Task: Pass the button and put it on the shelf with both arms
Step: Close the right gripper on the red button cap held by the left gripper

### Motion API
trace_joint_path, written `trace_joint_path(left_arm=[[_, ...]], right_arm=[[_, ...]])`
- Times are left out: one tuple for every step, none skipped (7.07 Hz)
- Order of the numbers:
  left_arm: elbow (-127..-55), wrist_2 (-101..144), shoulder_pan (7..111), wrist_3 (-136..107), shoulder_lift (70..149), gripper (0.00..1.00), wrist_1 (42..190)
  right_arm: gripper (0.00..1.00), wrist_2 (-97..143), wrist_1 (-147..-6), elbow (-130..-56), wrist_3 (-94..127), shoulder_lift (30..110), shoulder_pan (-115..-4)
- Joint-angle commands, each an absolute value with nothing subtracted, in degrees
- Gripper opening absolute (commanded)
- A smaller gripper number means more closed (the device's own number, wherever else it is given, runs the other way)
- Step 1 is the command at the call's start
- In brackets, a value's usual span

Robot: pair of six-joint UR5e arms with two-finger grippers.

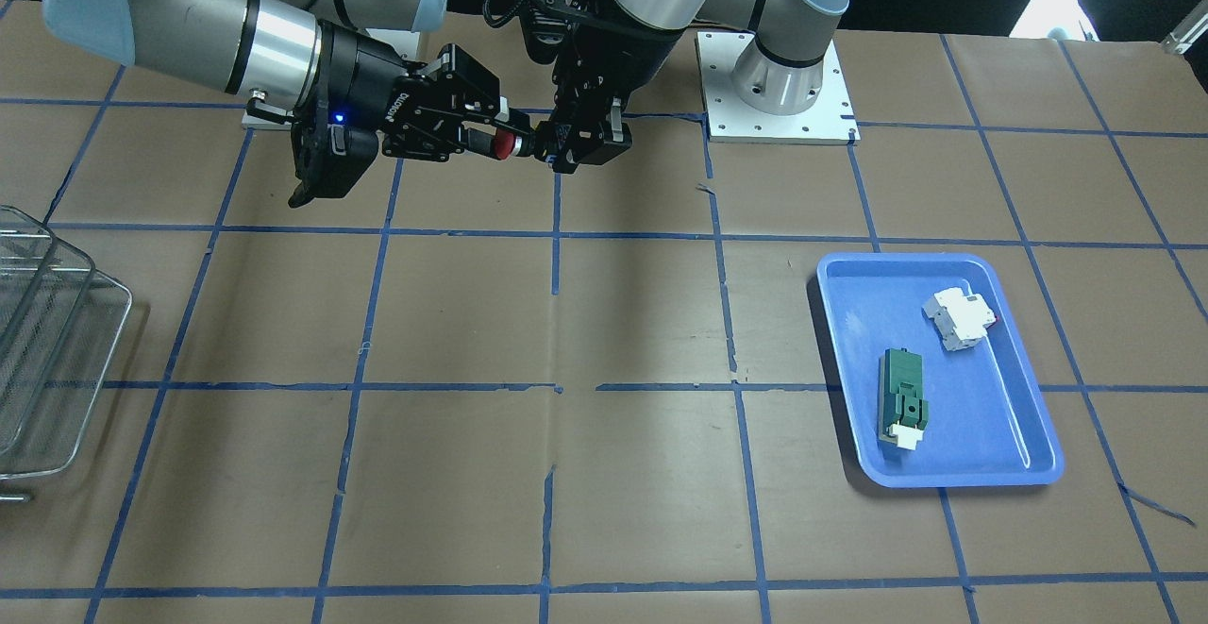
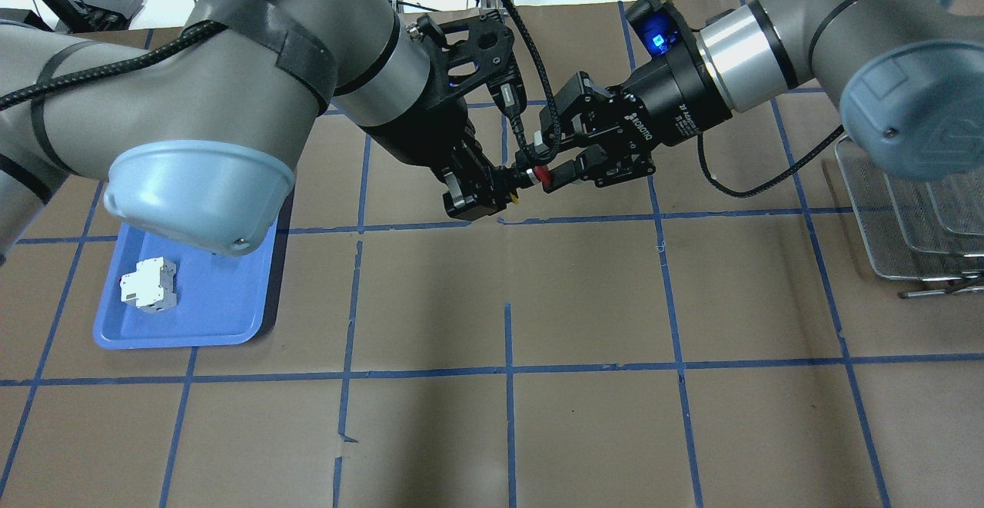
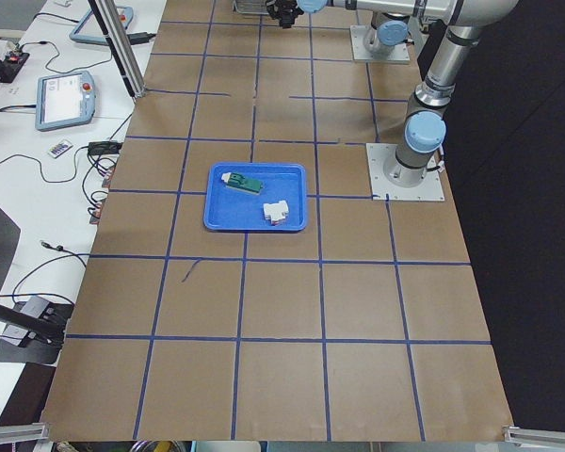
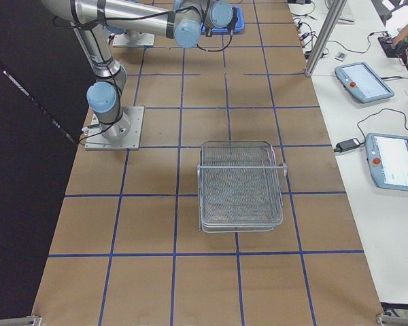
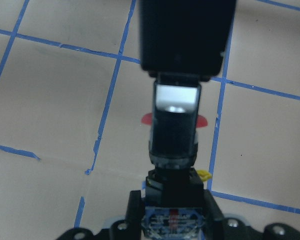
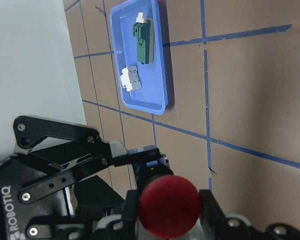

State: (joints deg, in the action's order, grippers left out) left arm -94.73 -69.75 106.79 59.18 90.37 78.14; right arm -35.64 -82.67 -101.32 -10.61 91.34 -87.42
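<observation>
The button (image 1: 507, 143) hangs in the air between both grippers, above the table near the robot's base. My left gripper (image 1: 557, 145) is shut on its blue-white rear block, as the left wrist view shows (image 5: 172, 210). My right gripper (image 1: 497, 130) comes from the other side. Its fingers (image 6: 212, 212) sit against both sides of the red head (image 6: 170, 204). In the overhead view the button (image 2: 542, 177) is between the left gripper (image 2: 503, 185) and the right gripper (image 2: 550, 162). The shelf (image 4: 241, 187) stands on the table at my right, apart from both arms.
A blue tray (image 1: 944, 475) lies on my left side with a green module (image 1: 903, 397) and a white breaker-like block (image 1: 961, 317) in it. The shelf also shows well inside the table's edges (image 1: 47, 350). Brown paper with blue tape lines covers the table.
</observation>
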Motion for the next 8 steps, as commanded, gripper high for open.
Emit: trace_joint_path(left_arm=[[-94.7,-69.8,106.8,59.1,90.4,0.10,78.1],[-94.7,-69.6,106.8,58.3,90.4,0.60,78.2],[-94.7,-69.6,106.8,56.8,90.4,0.62,78.1],[-94.7,-69.6,106.8,56.3,90.4,0.68,78.2],[-94.7,-69.6,106.8,56.3,90.4,0.74,78.2],[-94.7,-69.6,106.7,56.3,89.9,0.84,78.3],[-94.7,-69.8,106.3,56.3,89.5,0.84,79.2],[-93.4,-70.0,104.6,56.3,89.1,0.85,81.9]], right_arm=[[0.44,-35.7,-82.7,-101.3,-10.0,91.6,-87.8],[0.40,-35.7,-82.7,-101.2,-10.0,91.5,-87.7],[0.40,-35.8,-82.8,-101.2,-10.0,91.4,-87.7],[0.40,-35.8,-82.8,-101.1,-10.0,91.3,-87.6],[0.40,-35.9,-82.8,-101.0,-10.0,91.2,-87.4],[0.40,-36.1,-83.1,-100.6,-9.9,91.1,-87.0],[0.40,-38.0,-83.1,-98.7,-9.6,91.1,-86.7],[0.39,-47.3,-83.8,-95.3,-9.6,91.1,-85.8]])
